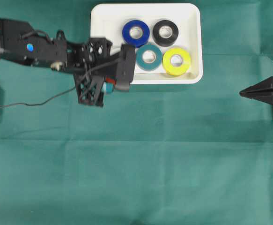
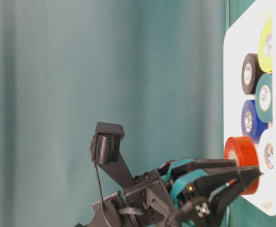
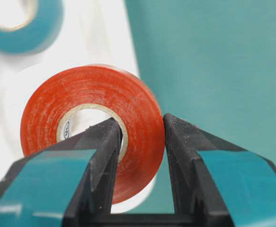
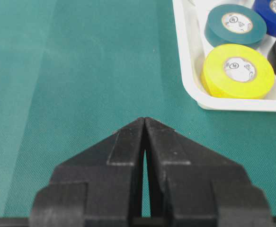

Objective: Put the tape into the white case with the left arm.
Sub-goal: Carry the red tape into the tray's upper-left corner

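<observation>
The big green counter (image 1: 136, 178) is lying under everything. The white case (image 1: 103, 18) is sitting near the top of the overhead view, and five rolls are lying flat in it: a blue roll (image 1: 136, 32), a black roll (image 1: 165, 32), a teal roll, a yellow roll and a white roll.

The left arm (image 1: 28, 47) is reaching in from the left side. Its tool (image 3: 142, 137) is squeezing the red tape (image 3: 93, 127). One finger is poking through the hole of the roll and the other finger is pressing on the outside, so the tool is clamped on the wall of the roll.

The red tape is hanging right at the near left corner of the case, partly over the rim. The white roll is lying just past the tape, on the side of the teal roll. So I think the tape needs to go a bit farther in over the rim before it is let go.

The right tool (image 4: 145, 124) is sitting far off to the right with its fingers pressed together, holding nothing.
</observation>
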Controlling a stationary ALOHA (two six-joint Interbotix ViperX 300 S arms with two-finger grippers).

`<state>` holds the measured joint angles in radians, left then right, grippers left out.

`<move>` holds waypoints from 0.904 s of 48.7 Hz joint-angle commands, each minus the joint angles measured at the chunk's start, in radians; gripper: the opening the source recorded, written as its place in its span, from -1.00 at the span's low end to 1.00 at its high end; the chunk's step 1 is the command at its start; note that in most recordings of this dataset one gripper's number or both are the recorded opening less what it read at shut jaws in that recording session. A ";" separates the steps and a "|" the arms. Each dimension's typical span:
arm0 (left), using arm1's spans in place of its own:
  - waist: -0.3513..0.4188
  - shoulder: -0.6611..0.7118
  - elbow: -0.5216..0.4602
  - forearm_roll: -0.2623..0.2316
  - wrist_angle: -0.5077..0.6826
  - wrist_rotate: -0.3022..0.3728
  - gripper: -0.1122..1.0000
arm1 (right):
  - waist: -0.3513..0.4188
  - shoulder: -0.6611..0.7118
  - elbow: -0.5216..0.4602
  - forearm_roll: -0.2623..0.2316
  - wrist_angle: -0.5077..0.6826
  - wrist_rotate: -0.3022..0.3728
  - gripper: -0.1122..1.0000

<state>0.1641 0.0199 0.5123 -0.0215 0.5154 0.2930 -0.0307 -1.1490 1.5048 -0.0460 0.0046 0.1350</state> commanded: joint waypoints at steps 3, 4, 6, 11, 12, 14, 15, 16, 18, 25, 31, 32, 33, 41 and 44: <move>0.069 -0.017 -0.017 0.002 -0.014 -0.002 -0.34 | -0.002 0.005 -0.011 -0.002 -0.011 0.000 -0.97; 0.078 -0.014 -0.017 0.002 -0.017 -0.002 -0.34 | -0.002 0.005 -0.011 -0.002 -0.011 0.002 -0.97; 0.097 -0.009 -0.017 0.002 -0.021 -0.002 -0.34 | -0.002 0.005 -0.011 -0.002 -0.011 0.002 -0.97; 0.138 0.000 -0.017 0.002 -0.038 -0.002 -0.34 | -0.002 0.005 -0.011 -0.002 -0.011 0.002 -0.97; 0.146 0.003 -0.017 0.002 -0.043 -0.002 -0.34 | -0.002 0.006 -0.011 -0.002 -0.011 0.002 -0.97; 0.160 0.006 -0.017 0.002 -0.051 -0.002 -0.34 | -0.002 0.005 -0.011 -0.002 -0.011 0.002 -0.97; 0.167 0.009 -0.017 0.002 -0.054 -0.002 -0.34 | -0.002 0.005 -0.011 -0.002 -0.011 0.002 -0.97; 0.176 0.011 -0.017 0.002 -0.060 -0.002 -0.34 | -0.002 0.006 -0.011 -0.002 -0.011 0.002 -0.97; 0.190 0.014 -0.017 0.002 -0.066 -0.002 -0.34 | -0.002 0.005 -0.011 -0.002 -0.011 0.002 -0.97; 0.227 0.031 -0.017 0.002 -0.086 -0.002 -0.34 | -0.002 0.005 -0.011 -0.002 -0.011 0.000 -0.97; 0.242 0.044 -0.017 0.002 -0.101 -0.002 -0.34 | -0.002 0.005 -0.011 -0.002 -0.011 0.002 -0.97; 0.244 0.048 -0.017 0.002 -0.101 -0.002 -0.34 | -0.002 0.005 -0.011 -0.002 -0.011 0.002 -0.97; 0.245 0.049 -0.017 0.003 -0.103 -0.002 -0.34 | -0.002 0.005 -0.011 -0.002 -0.011 0.002 -0.97; 0.245 0.054 -0.015 0.003 -0.110 -0.003 -0.34 | -0.003 0.005 -0.011 -0.002 -0.011 0.002 -0.97; 0.245 0.054 -0.015 0.002 -0.110 -0.003 -0.34 | -0.002 0.005 -0.011 -0.002 -0.011 0.000 -0.97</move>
<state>0.4080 0.0905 0.5123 -0.0215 0.4142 0.2915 -0.0322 -1.1505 1.5048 -0.0460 0.0046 0.1350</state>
